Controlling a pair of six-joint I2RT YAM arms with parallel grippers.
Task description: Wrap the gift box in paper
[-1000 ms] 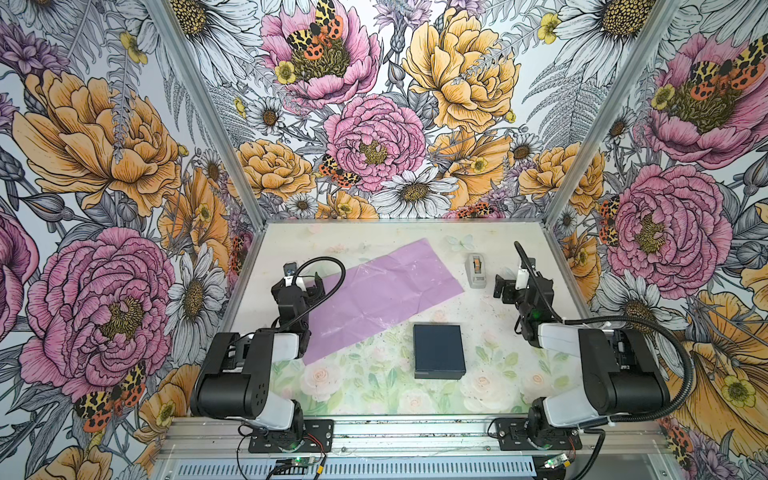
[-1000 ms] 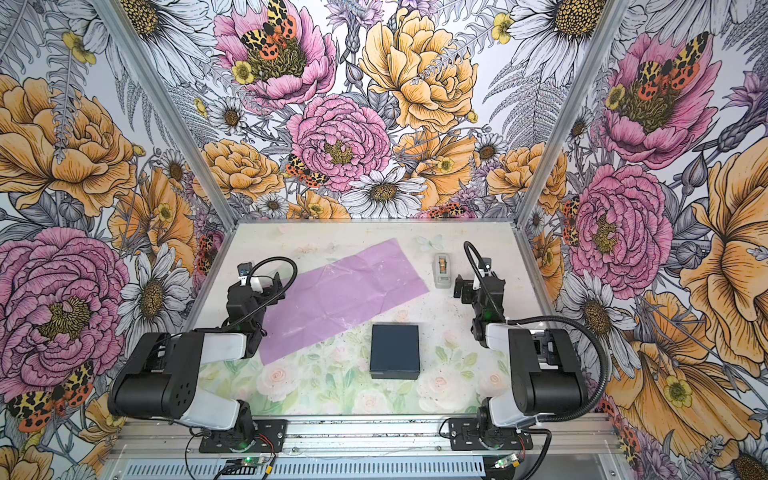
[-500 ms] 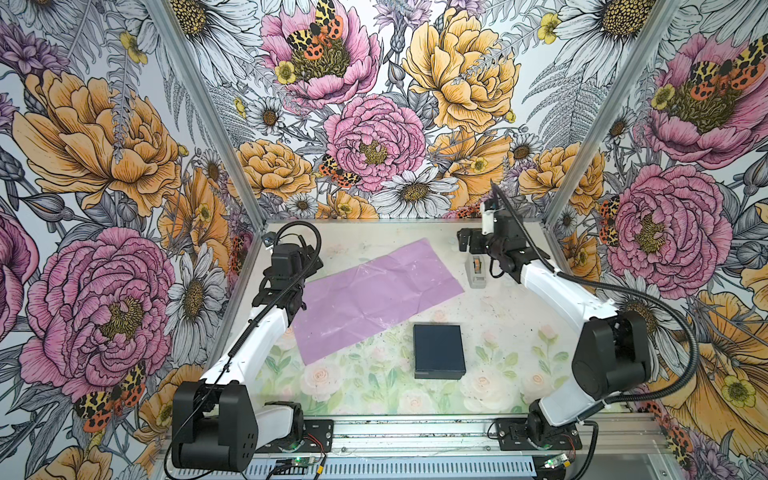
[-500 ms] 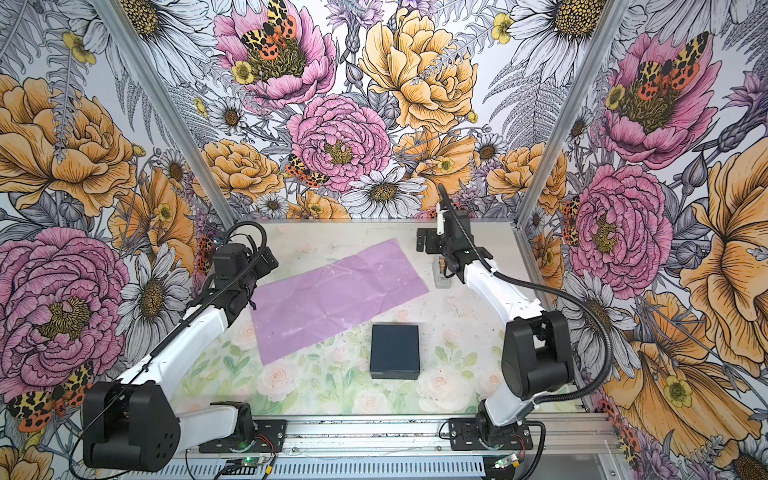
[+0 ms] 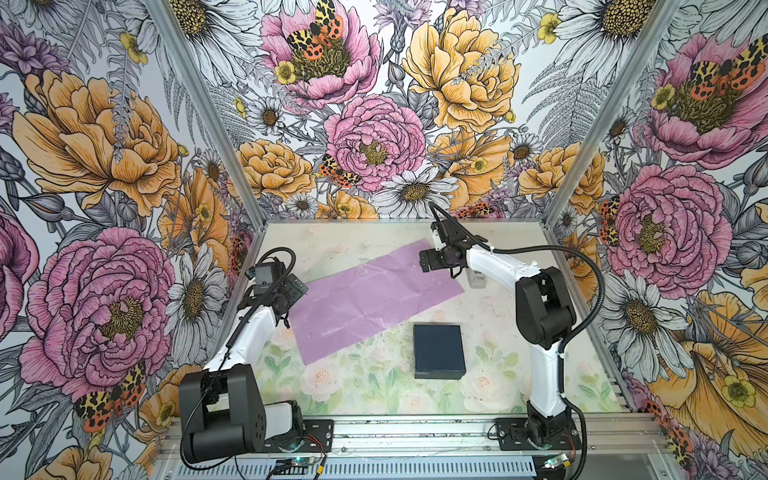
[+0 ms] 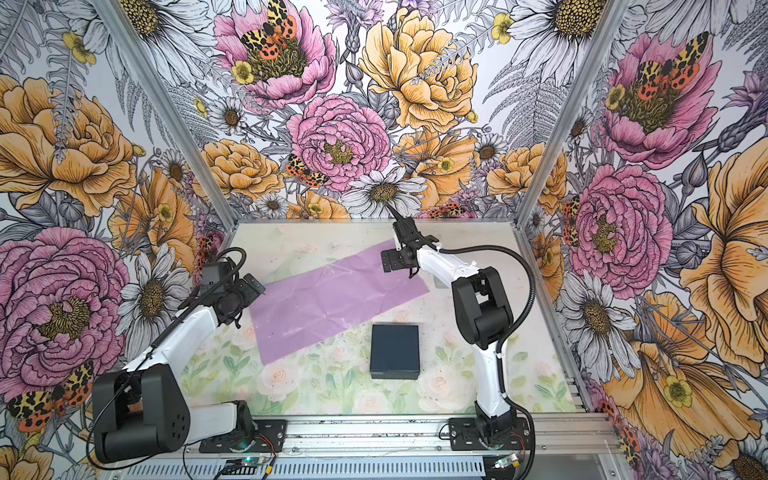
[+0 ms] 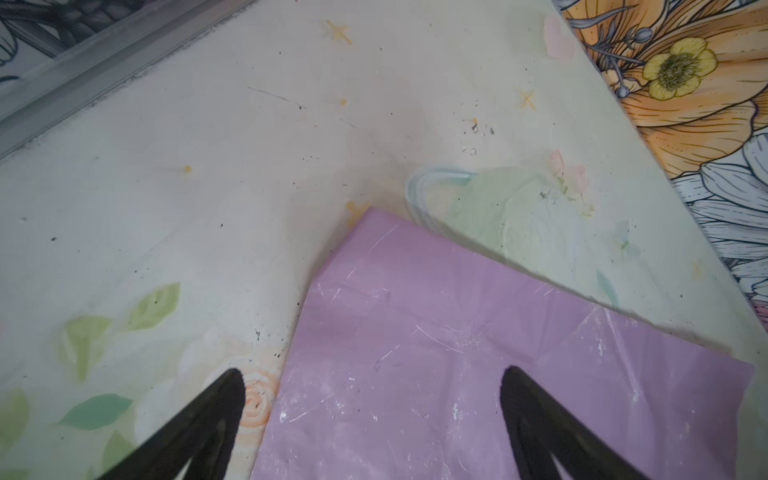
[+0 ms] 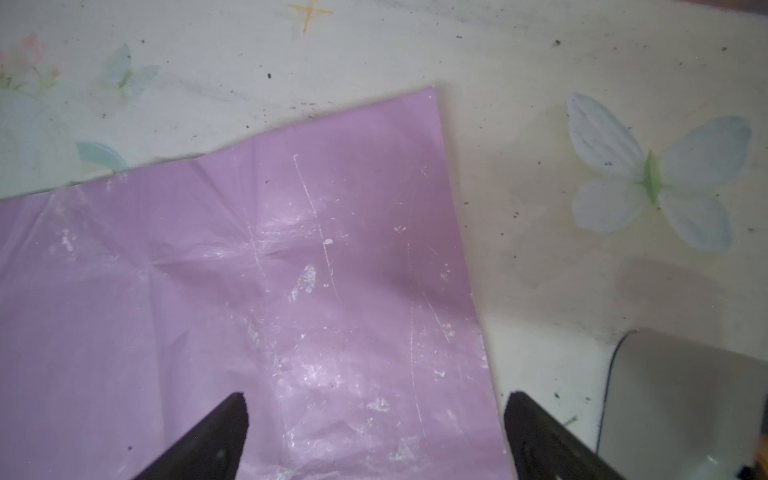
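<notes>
- Lilac paper point(image 5: 374, 299) lies flat and bare; box point(image 5: 438, 351) sits just beside it, unwrapped.
- Left gripper point(image 7: 372, 374), right gripper point(image 8: 375, 397): wide open over opposite paper ends, empty.
- No wrapping step done yet.

A robot test booth of the kind found in a lab, seen from above. Tall walls point(image 5: 104, 166) printed with huge pink and orange flowers meet at bare metal posts point(image 5: 203, 104) and close in a small table point(image 5: 374, 390) with a pale flower pattern. A left arm point(image 5: 249, 332) and a right arm point(image 5: 544, 374), white and black, are bolted to a metal rail point(image 5: 415, 432) along the front edge, with black cables point(image 5: 540, 250) and a small lit circuit board point(image 5: 297, 460).
</notes>
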